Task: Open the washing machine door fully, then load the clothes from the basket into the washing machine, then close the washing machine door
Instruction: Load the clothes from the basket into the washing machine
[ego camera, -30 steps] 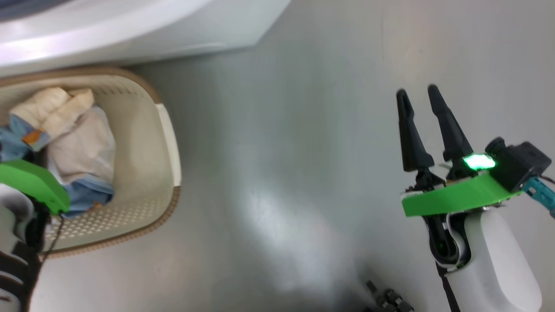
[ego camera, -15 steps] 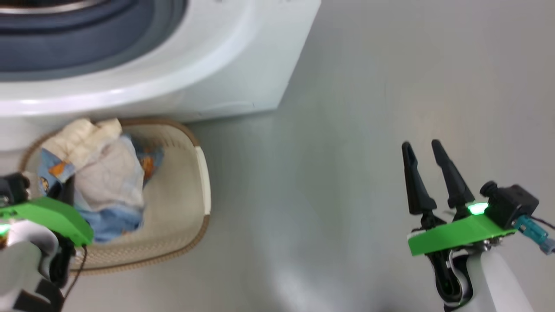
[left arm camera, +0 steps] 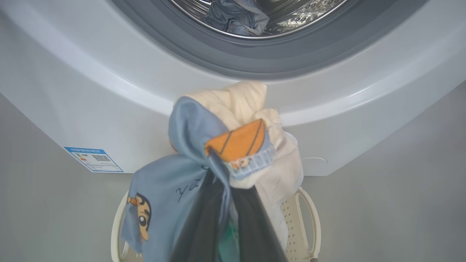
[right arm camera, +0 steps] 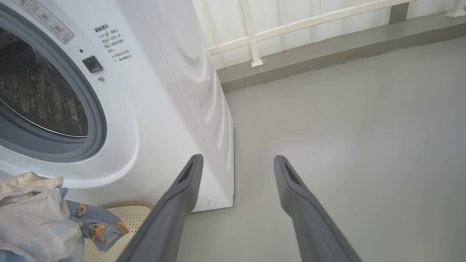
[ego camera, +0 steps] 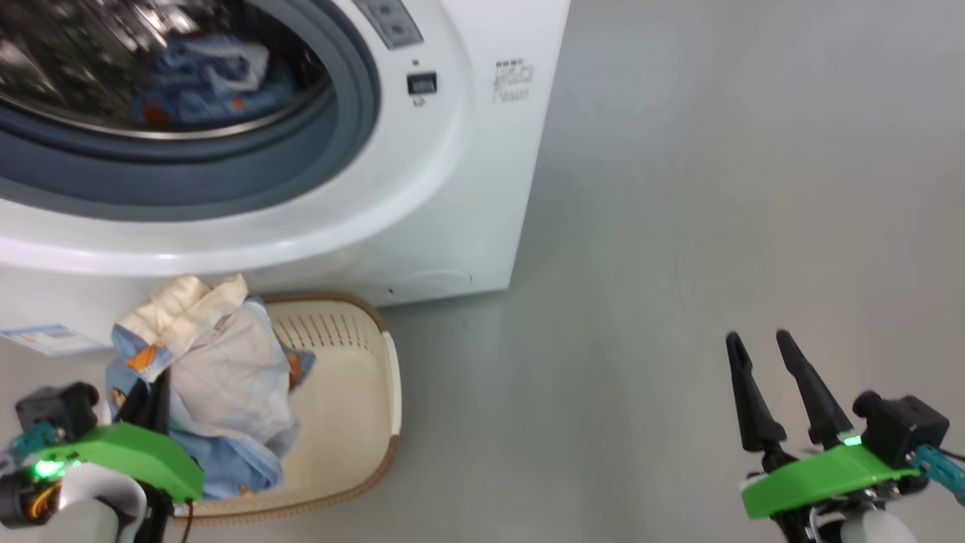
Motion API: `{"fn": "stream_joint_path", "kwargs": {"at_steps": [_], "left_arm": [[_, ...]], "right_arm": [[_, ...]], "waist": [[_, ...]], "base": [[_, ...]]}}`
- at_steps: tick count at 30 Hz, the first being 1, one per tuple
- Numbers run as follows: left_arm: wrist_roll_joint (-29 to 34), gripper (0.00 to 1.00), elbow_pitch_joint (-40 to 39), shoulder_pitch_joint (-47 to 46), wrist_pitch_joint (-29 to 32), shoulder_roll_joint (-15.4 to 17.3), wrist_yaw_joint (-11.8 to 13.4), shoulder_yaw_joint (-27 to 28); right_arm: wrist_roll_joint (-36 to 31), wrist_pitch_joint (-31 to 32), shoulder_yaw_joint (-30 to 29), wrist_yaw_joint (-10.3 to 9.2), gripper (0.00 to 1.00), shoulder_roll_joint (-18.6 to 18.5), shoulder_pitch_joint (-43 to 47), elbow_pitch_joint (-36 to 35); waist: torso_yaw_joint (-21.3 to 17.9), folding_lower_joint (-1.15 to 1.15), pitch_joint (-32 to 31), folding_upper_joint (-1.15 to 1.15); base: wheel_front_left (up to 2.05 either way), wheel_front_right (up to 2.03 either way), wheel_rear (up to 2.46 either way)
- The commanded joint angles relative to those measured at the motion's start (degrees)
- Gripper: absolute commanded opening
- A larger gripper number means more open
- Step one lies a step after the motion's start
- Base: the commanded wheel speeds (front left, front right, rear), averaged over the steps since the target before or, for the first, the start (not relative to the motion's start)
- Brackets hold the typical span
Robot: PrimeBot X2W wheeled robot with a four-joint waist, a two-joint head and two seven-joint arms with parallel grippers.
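My left gripper is shut on the clothes, a bundle of light blue printed fabric and cream cloth raised over the cream basket. Its lower folds still hang into the basket. Behind it stands the white washing machine, its drum mouth uncovered, with more blue clothes inside. The washing machine door is out of view. At the lower right my right gripper is open and empty above the floor.
A small blue label marks the machine's lower front corner. Grey floor spreads to the right of the machine. A white railing on a low kerb runs behind it.
The head camera has tilted up, bringing the drum into view. My left gripper has drawn the clothes bundle up from where it lay in the basket. The right gripper stays open.
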Motion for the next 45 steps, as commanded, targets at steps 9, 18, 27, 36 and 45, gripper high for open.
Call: {"fn": "stream_joint_path", "kwargs": {"at_steps": [9, 18, 27, 36, 45], "left_arm": [[8.48, 0.00, -13.67, 8.30, -0.78, -1.39, -0.08, 9.24], [13.16, 0.00, -27.36, 17.99, -0.79, -5.01, -0.12, 15.40], [14.71, 0.00, -36.19, 23.48, -0.79, -9.10, -0.14, 17.52], [14.35, 0.00, -37.23, 22.25, -0.79, -9.20, -0.15, 17.67], [12.95, 0.00, -36.55, 14.41, -0.79, -6.86, -0.15, 16.78]], "right_arm": [[0.39, -0.27, -0.31, 0.09, 1.00, -2.30, 3.72, -1.55], [0.52, -0.27, -1.36, 0.09, 1.00, -3.30, 5.52, -2.08], [0.24, -0.27, -2.17, 0.09, 1.00, -3.24, 5.85, -2.59], [-0.01, -0.27, -1.49, 0.09, 1.00, -2.52, 4.79, -2.85], [-0.24, -0.27, -1.23, 0.09, 1.00, -1.02, 3.20, -3.17]], "waist": [[2.80, 0.00, -6.42, 0.00], [3.42, 0.00, -7.62, 0.00], [4.47, 0.00, -7.09, 0.00], [3.97, 0.00, -5.19, 0.00], [3.21, 0.00, -1.26, 0.00]], "base": [[0.00, 0.00, 0.00], [0.00, 0.00, 0.00], [0.00, 0.00, 0.00], [0.00, 0.00, 0.00], [0.00, 0.00, 0.00]]}}
